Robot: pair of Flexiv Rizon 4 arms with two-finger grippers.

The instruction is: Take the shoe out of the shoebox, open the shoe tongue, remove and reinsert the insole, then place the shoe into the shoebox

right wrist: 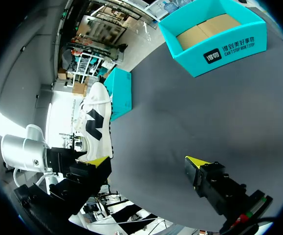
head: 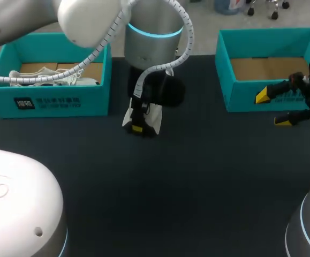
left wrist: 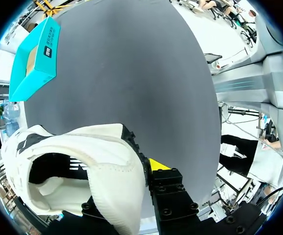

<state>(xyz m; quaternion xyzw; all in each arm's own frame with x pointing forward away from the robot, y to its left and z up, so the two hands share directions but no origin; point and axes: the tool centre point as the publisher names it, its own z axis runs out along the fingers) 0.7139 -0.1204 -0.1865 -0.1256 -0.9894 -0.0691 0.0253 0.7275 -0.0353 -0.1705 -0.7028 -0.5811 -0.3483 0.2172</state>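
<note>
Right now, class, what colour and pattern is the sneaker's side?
The sneaker is white with a black zigzag mark; the right wrist view shows it best.

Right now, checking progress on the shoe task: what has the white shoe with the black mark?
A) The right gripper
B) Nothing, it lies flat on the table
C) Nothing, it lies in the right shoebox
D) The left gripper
D: the left gripper is shut on the white shoe, while the right gripper stands open with nothing between its fingers, near the right shoebox.
</note>
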